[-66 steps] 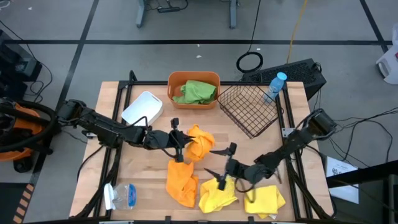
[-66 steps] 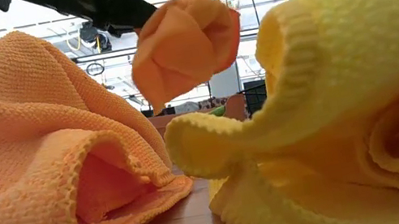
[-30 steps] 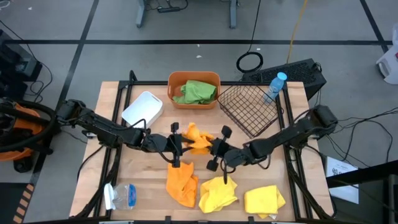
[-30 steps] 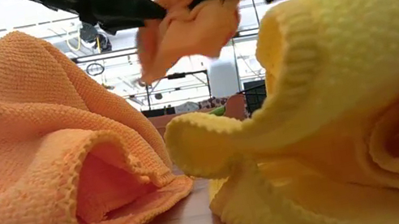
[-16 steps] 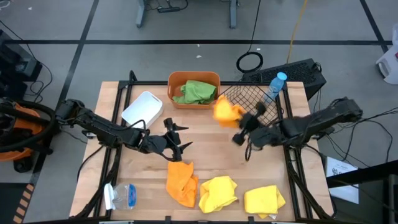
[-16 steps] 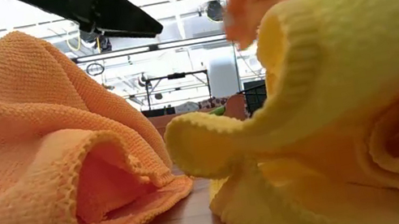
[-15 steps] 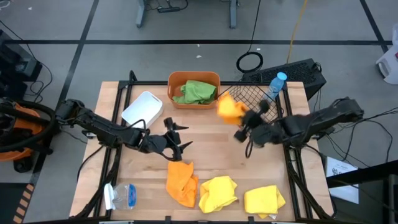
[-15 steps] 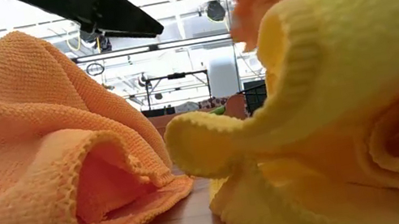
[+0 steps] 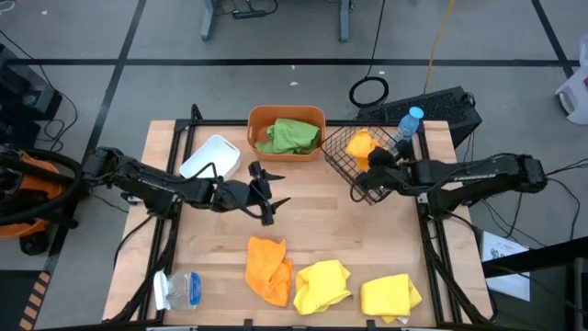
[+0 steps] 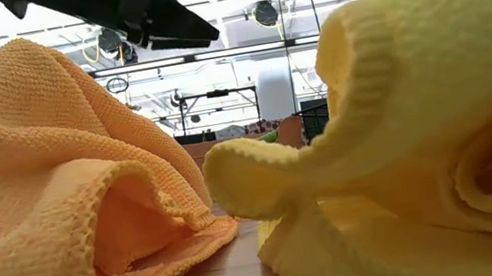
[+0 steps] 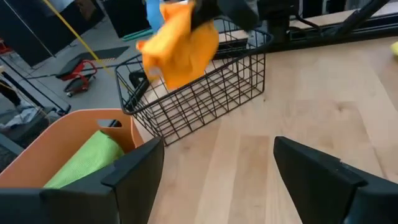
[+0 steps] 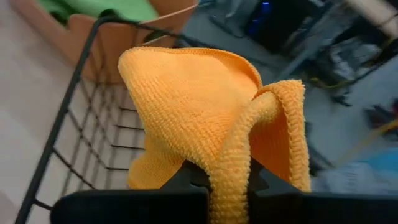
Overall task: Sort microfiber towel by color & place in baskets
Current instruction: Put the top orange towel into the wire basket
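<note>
Clear bottle (image 9: 182, 289), blue cap: lying at the near left corner of the bench (image 9: 211, 257); no part in the sorting

White plastic tub (image 9: 210, 158): far left of the bench, tilted, nothing visible inside; presumably reserved for one colour

Left tool (image 9: 266, 199): hovering over bare bench centre, just right of the white tub, fingers spread wide and empty; judged to be waiting for its next pick

Orange plastic tub (image 9: 286, 116): far edge, centre; holds green towels (image 9: 292, 136), so green is already assigned here

Orange towel, loose (image 9: 267, 267): crumpled near the front edge, left of the yellows, touched by neither tool; still to be sorted

Yellow towel, first (image 9: 322, 283): bunched beside the loose orange one; unsorted

Yellow towel, second (image 9: 391, 296): folded flat at the front right; unsorted

Orange towel, carried (image 9: 360, 147): pinched in the right tool (image 9: 377, 156), hanging above the wire basket's open mouth; the right wrist view shows the cloth (image 12: 205, 118) draped over closed fingers with mesh bars below it. Held high, apparently so it clears the rim before release

Black wire-mesh basket (image 9: 386, 175): far right, tipped toward the bench centre; evidently the orange bin, no cloth seen resting inside yet

Clear bottle, second (image 9: 406, 127): upright behind the basket; bystander
</note>
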Tool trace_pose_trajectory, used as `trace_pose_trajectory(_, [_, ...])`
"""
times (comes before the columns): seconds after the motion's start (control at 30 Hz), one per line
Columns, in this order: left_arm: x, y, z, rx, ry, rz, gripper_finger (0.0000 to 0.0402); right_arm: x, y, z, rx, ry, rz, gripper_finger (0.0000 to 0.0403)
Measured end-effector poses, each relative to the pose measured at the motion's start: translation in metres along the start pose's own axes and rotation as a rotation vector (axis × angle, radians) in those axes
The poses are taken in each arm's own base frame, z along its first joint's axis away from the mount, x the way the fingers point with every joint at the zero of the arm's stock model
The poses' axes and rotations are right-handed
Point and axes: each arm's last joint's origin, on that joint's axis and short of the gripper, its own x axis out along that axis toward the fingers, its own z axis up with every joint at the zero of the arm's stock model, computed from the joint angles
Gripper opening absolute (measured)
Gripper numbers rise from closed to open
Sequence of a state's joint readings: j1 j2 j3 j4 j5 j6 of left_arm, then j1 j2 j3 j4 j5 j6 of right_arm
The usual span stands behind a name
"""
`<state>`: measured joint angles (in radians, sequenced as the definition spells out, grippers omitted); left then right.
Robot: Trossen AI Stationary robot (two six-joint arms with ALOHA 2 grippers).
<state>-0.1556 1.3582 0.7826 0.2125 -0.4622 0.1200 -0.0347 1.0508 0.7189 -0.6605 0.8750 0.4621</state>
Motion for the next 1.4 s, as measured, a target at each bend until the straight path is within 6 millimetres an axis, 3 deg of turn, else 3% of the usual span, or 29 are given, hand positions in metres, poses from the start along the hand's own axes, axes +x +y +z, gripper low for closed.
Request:
trace_pose_trajectory(0.27, [0.004,0.006,-0.001,-0.018,0.002,-0.051,0.0309,0.044,-0.005,-0.012,0.091,-0.011,0.134,0.0008])
trace_pose_trajectory(0.47, [0.003,0.003,-0.002,-0.064,0.002,-0.158,0.0309,0.064,-0.017,-0.018,0.185,0.06,0.368,0.0008])
trace_pose_trajectory(0.77, [0.009,-0.008,-0.008,-0.104,0.033,-0.25,0.0309,0.084,-0.035,-0.023,0.3,0.116,0.368,0.0014])
trace_pose_trajectory(0.9, [0.011,-0.013,-0.012,-0.093,0.051,-0.263,0.0309,0.092,-0.035,-0.026,0.31,0.152,0.328,0.0049])
trace_pose_trajectory(1.1, [0.008,-0.02,-0.011,-0.083,0.048,-0.286,0.0309,0.096,-0.034,-0.03,0.332,0.175,0.254,0.0141])
trace_pose_trajectory(1.27, [0.004,-0.029,-0.011,-0.071,0.043,-0.315,0.0309,0.084,-0.034,-0.023,0.348,0.126,0.297,0.0204])
trace_pose_trajectory(1.4, [0.003,-0.031,-0.01,-0.068,0.042,-0.323,0.0309,0.066,-0.036,-0.011,0.375,0.043,0.343,0.0226])
